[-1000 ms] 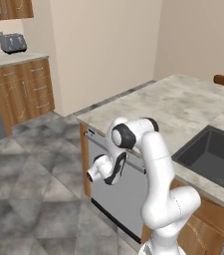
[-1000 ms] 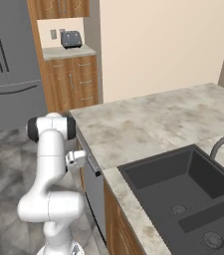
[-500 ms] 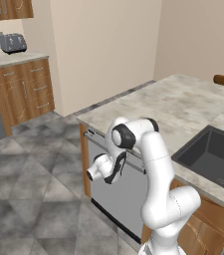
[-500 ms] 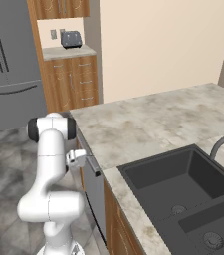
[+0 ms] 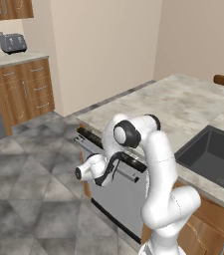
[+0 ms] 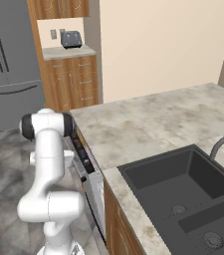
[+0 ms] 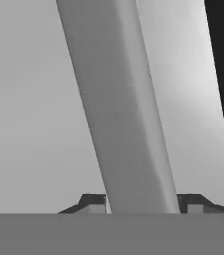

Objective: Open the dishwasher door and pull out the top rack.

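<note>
Silver-grey, flat and rectangular, the dishwasher door [image 5: 114, 191] sits under the speckled stone tabletop [image 5: 183, 107], tipped slightly out at its black button strip [image 5: 112, 150]. The end effector [image 7: 141, 203] points straight at the door's long horizontal silver bar handle [image 7: 121, 109], its 2 dark fingertips [image 7: 92, 201] straddling the bar, seemingly pinching it, a hold suited to pulling the door down. I judge opening barely begun.

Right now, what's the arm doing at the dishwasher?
The arm is at the dishwasher door, under the island counter beside the sink. In the hand view the bar handle runs between the two fingers, one on each side. The door looks barely cracked at the top, far from open. The top rack is not out yet.
</note>
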